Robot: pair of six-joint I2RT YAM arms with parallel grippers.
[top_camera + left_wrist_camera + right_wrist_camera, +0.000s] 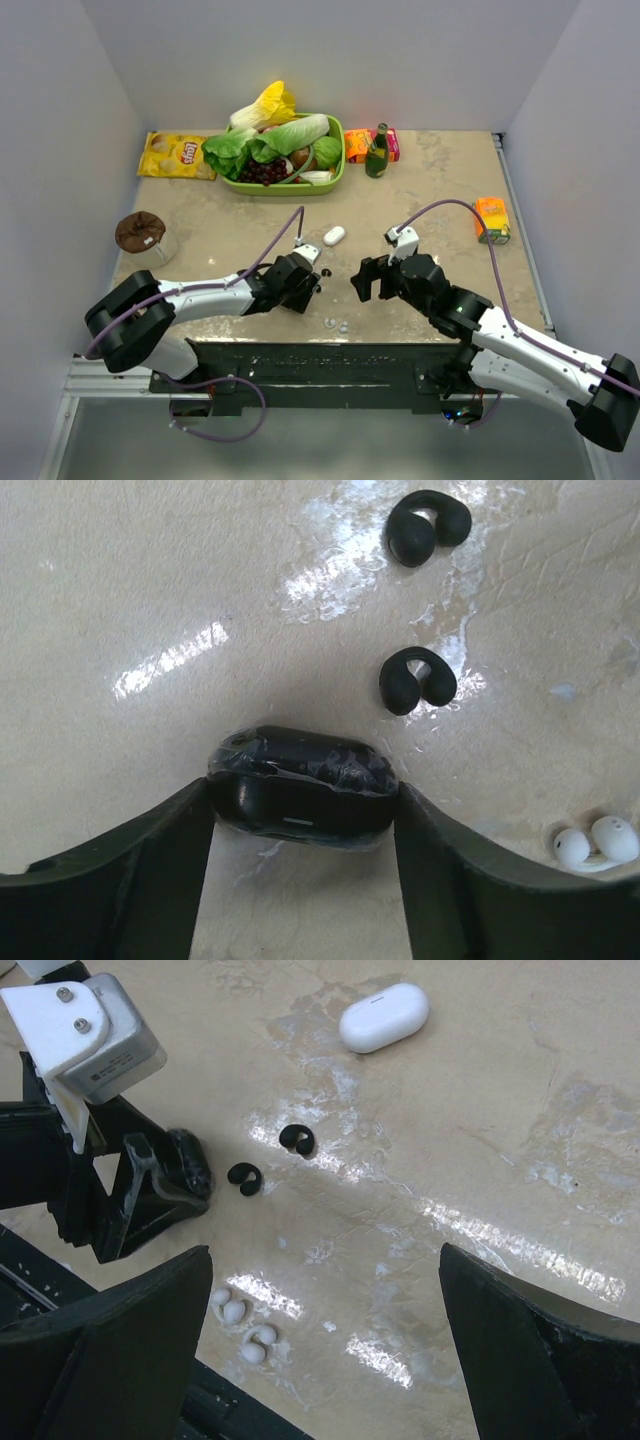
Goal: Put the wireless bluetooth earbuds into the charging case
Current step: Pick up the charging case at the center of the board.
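Left gripper (302,810) hugs the shiny black oval case (300,780), bottom middle, likely to steady it; right gripper (325,1252) gapes wide

On the counter (200,230), one charging case (300,780) lies between the left jaws, which appear to touch both its ends. Just to its right lie two earbuds (415,680), apart from each other and from the case, in the gap between the two arms. Two more earbuds (258,1345) lie close together nearer the counter's near edge. The second case (334,235) lies farther back, between the earbuds and the basket (285,189) of vegetables (295,135) at the far middle. A bag (178,155) lies left of the basket, a bottle (377,152) stands right of it, a carton (492,220) lies near the right edge and a container (142,235) near the left.
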